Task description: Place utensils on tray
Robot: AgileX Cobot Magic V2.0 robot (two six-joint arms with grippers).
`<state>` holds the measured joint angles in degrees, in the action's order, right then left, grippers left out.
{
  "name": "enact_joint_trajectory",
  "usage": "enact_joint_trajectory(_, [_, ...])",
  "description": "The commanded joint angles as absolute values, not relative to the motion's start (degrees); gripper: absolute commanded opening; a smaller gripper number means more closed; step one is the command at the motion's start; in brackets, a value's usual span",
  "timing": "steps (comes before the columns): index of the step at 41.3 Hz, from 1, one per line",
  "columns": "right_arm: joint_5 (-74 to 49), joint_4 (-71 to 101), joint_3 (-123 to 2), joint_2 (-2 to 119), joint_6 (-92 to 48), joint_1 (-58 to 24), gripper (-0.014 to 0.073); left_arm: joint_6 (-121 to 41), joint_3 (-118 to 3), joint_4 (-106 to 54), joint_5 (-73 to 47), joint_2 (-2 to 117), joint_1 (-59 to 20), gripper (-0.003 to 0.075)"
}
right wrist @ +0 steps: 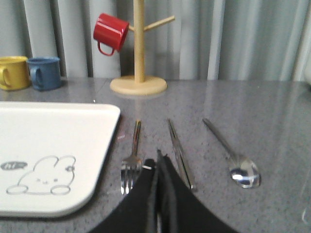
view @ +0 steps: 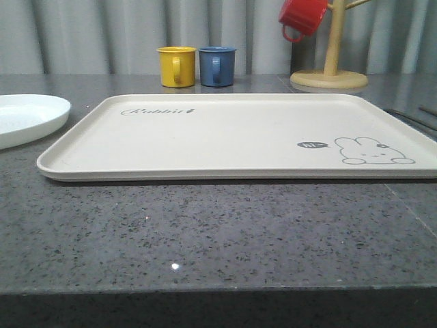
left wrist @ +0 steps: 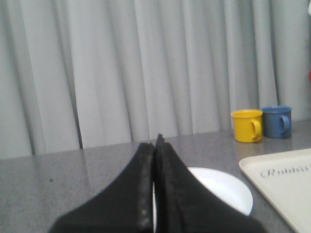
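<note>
Right wrist view, silver fork [right wrist: 130, 162], chopsticks [right wrist: 180, 153], spoon [right wrist: 233, 155] beside cream rabbit tray [right wrist: 53, 141], both grippers closed empty.

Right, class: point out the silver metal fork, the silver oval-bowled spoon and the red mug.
Silver metal fork [right wrist: 131, 161]: right wrist view, on the neck above the tines.
Silver oval-bowled spoon [right wrist: 244, 173]: right wrist view, on its bowl.
Red mug [right wrist: 110, 31]: right wrist view, on its side wall.

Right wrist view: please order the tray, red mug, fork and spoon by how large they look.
1. Tray
2. Spoon and fork: similar length, not ranked
3. Red mug, though it is farther from the camera
</note>
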<state>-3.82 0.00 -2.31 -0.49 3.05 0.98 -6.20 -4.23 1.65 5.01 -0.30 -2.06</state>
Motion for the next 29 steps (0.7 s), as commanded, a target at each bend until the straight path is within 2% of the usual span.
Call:
enact_joint_trajectory(1, [-2.20,0.00,-9.41,-0.92,2.78,1.38,-0.0113,-5.66,-11.85,1.12,6.36,-0.11,-2.12,-0.0019])
enact_joint_trajectory(7, [-8.97,0.00,-18.36,4.22,2.78,1.38,-0.0113,-5.66,-20.96,1.23,-2.86,6.57,-2.12,-0.0019])
enact_joint_trajectory(13, [-14.54,0.00,-26.80,14.41,2.78,1.38,-0.0112,-5.66,-28.18,1.34,-11.26,16.78,-2.12,-0.0019])
enact_joint_trajectory(21, [-17.14,0.00,-31.96,24.84,2.78,1.38,-0.0111,-5.66,-30.83,1.34,-11.11,24.40,-2.12,-0.0019])
enact_joint_trajectory(29, [-16.52,0.00,-31.97,26.25,2.78,1.38,-0.0111,-5.66,-30.83,1.34,-10.29,24.49,-2.12,-0.0018])
